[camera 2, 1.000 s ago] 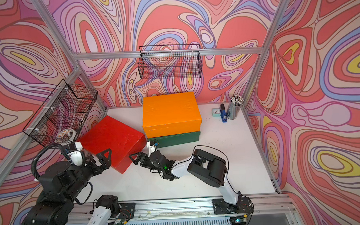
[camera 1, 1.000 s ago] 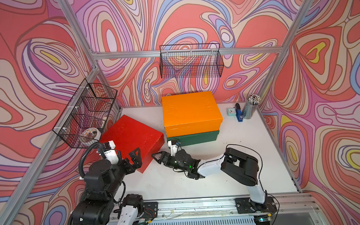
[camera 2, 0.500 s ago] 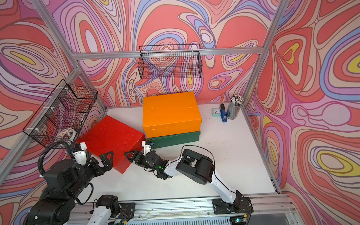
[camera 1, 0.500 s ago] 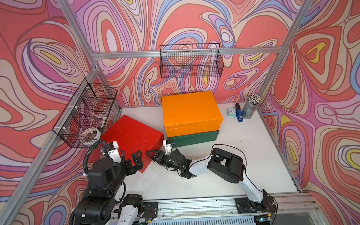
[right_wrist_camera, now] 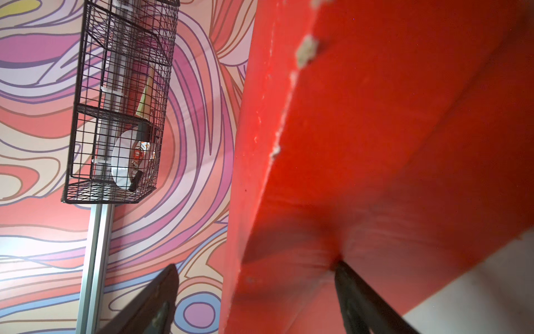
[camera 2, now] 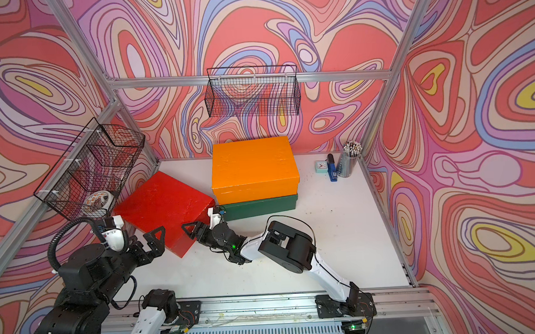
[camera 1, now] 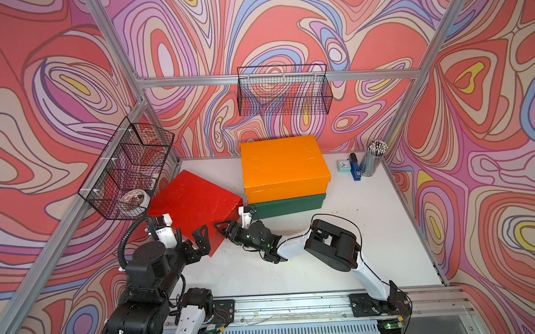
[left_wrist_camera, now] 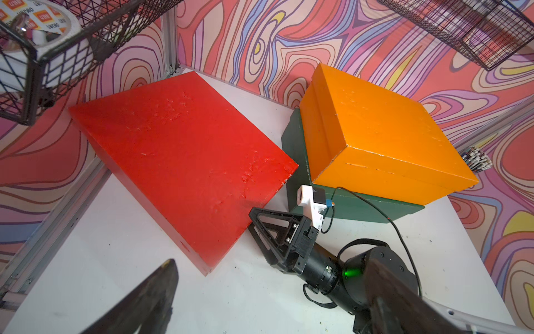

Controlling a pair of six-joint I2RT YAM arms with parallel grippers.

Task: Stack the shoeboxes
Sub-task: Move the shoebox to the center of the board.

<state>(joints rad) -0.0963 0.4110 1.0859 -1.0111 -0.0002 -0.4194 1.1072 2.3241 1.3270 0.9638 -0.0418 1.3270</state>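
Right hand [camera 1: 224,230]: jaws spread wide, astride the top edge of the red shoebox's right side. In the right wrist view one finger [right_wrist_camera: 361,295] touches a side face and the other stands clear. Not clamped.
Left hand [camera 1: 203,240]: jaws apart, nothing between them, held high above the counter.
Counter [camera 1: 369,231]: white, walled by swirl-patterned panels.
Orange shoebox [camera 1: 283,164]: lidded, flat on top of the green one, mid back edge of counter.
Green shoebox [camera 1: 292,205]: bottom of that stack, front face showing.
Red shoebox [camera 1: 194,201]: alone toward the left edge, skewed to the counter's edges, close to the green one. Contact: cannot tell.
Back-wall basket [camera 1: 283,90]: black wire.
Left-wall basket [camera 1: 128,172]: black wire, holds a tape roll [camera 1: 134,198].
Back right corner: pencil cup [camera 1: 371,161], blue stapler [camera 1: 355,170], small clock [camera 1: 341,165].
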